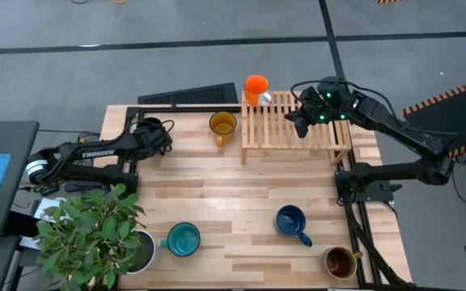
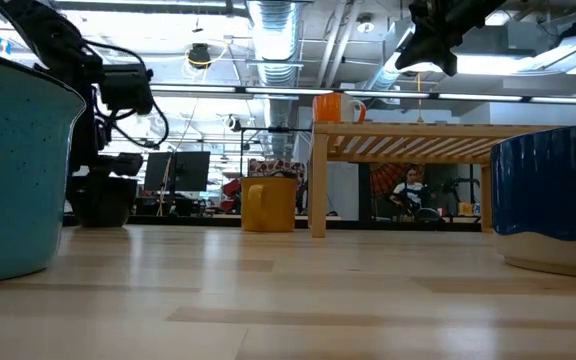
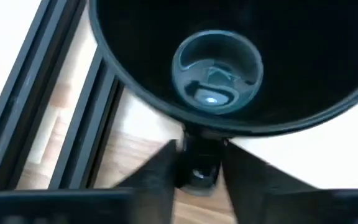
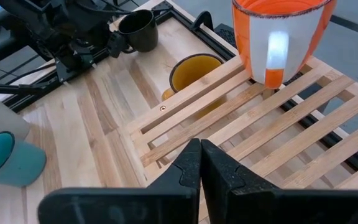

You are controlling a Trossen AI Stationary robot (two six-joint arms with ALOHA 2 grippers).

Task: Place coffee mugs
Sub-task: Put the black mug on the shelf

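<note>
Left gripper, upper left of the high view, is gripping the glossy black mug's handle; right gripper is hovering jaws-closed, empty, over the slatted wooden rack near the glossy orange mug.

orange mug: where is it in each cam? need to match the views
High view: orange mug on the far left corner of the slatted wooden rack.
Low view: orange mug on the rack top, left end.
Left wrist view: not in it.
Right wrist view: orange mug on the slats, beyond the right gripper.
Shared landmark: yellow mug on the table beside the rack.
</note>
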